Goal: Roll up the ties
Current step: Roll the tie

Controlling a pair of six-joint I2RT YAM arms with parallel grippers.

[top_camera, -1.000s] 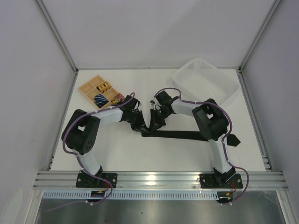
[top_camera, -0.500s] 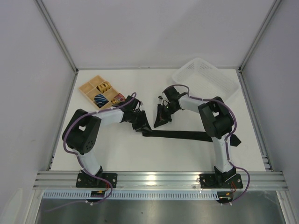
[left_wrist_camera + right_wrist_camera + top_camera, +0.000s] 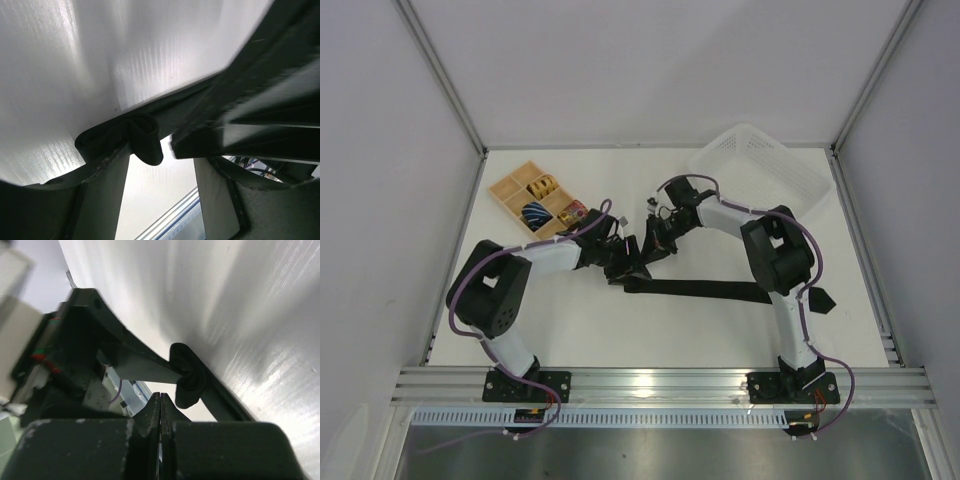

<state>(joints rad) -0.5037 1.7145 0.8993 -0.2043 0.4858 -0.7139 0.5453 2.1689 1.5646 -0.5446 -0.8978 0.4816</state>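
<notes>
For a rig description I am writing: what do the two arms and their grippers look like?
The left arm and right arm match: white links between bulky black joint housings. A purple cable loops along each. The left gripper and right gripper are black, with flat fingers.

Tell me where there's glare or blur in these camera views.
Top external: sharp and evenly lit with soft shadows, though the black tie shows little detail. Left wrist: bright glare streaks on the table, and the right gripper, close to the lens, is soft and dark. Right wrist: similar glare on the table, and the left gripper is out of focus.
</notes>
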